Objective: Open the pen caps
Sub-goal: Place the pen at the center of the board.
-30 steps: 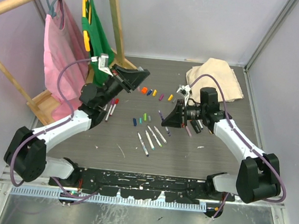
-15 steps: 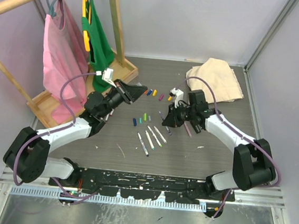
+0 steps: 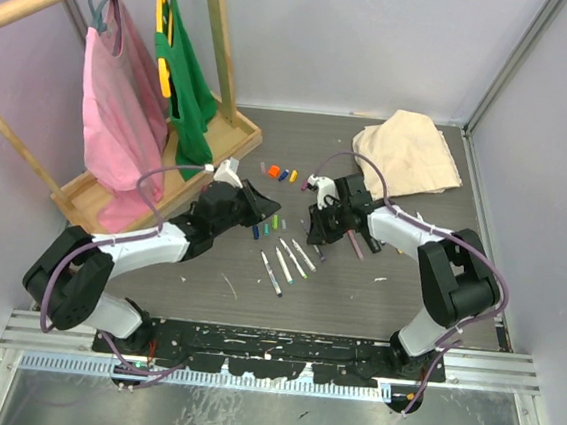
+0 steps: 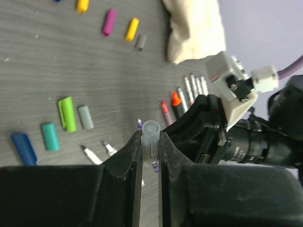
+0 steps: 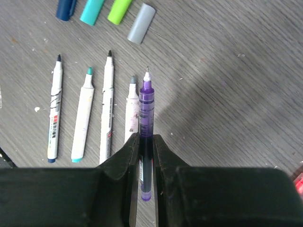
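— Where's the cap?
— In your left gripper [image 4: 150, 142], pinched end-up between the jaws: a small clear cap [image 4: 151, 130], off its pen
— And the right?
— Your right gripper [image 5: 146, 142] is clamped on the purple pen [image 5: 146, 101], low on the barrel, so the bare tip points clear of the fingers. The arms sit close together mid-table; it reads as a pull-apart hold, one half each
— Other caps?
— Loose caps [image 5: 118, 7] on the table [image 5: 227, 85]: blue, teal, green and grey in a row, just beyond four uncapped markers [image 5: 81, 120]. Far caps [image 3: 274, 170] lie further back: orange, blue, yellow
— What's left?
— Red- and orange-ended pens [image 4: 169, 105] lie by your right arm; capped or not, cannot tell. You'd likely set both halves down first
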Controlling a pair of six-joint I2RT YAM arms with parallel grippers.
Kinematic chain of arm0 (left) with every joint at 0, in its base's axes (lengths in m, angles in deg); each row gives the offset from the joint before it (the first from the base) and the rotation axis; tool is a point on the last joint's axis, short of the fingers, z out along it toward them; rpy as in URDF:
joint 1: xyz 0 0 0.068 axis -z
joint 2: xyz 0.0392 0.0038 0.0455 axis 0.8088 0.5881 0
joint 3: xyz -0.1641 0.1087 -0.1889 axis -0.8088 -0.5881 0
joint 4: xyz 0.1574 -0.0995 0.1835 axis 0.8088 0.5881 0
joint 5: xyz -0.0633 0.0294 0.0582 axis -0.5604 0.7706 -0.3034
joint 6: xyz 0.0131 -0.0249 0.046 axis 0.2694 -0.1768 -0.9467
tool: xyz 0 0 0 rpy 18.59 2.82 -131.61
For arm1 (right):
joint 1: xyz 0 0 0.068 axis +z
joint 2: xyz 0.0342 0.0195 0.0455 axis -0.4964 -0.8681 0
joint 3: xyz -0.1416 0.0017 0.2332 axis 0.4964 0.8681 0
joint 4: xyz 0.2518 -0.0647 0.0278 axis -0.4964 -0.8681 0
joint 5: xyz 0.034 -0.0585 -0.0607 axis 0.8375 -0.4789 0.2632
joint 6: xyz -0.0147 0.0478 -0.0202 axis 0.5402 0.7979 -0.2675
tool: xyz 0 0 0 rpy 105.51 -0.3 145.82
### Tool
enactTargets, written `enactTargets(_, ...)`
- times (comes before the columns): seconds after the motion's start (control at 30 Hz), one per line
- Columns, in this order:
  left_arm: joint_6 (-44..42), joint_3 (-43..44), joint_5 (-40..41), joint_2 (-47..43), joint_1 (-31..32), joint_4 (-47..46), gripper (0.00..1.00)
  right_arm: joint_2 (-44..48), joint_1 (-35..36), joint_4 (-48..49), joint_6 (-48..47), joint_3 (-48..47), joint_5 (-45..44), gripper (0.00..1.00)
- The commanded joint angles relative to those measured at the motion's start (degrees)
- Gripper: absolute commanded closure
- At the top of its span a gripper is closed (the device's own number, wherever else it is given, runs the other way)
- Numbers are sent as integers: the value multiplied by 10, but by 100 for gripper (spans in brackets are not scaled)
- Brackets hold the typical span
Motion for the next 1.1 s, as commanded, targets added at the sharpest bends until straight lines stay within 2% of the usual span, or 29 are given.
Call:
enactTargets(0.0, 21, 59, 90, 11, 22, 133, 100, -19, 10, -9, -7, -32, -22, 86)
enactTargets(0.13, 49, 89, 131, 38, 34, 199, 100, -37, 15, -19, -11, -39, -28, 84)
enactTargets(0.37, 64, 159, 147, 96, 45, 280, 100, -56, 16, -36, -13, -48, -43, 80)
enactTargets(0.57, 62, 192, 151, 131, 47, 287, 100, -60, 17, -40, -14, -50, -52, 72)
enactTargets(0.77, 66, 213, 148, 153, 49, 293, 100, -66, 17, -50, -14, -59, -50, 70)
enactTargets(1.07, 72, 258, 144, 201, 54, 314, 98, -38, 10, -52, -8, -67, -35, 60)
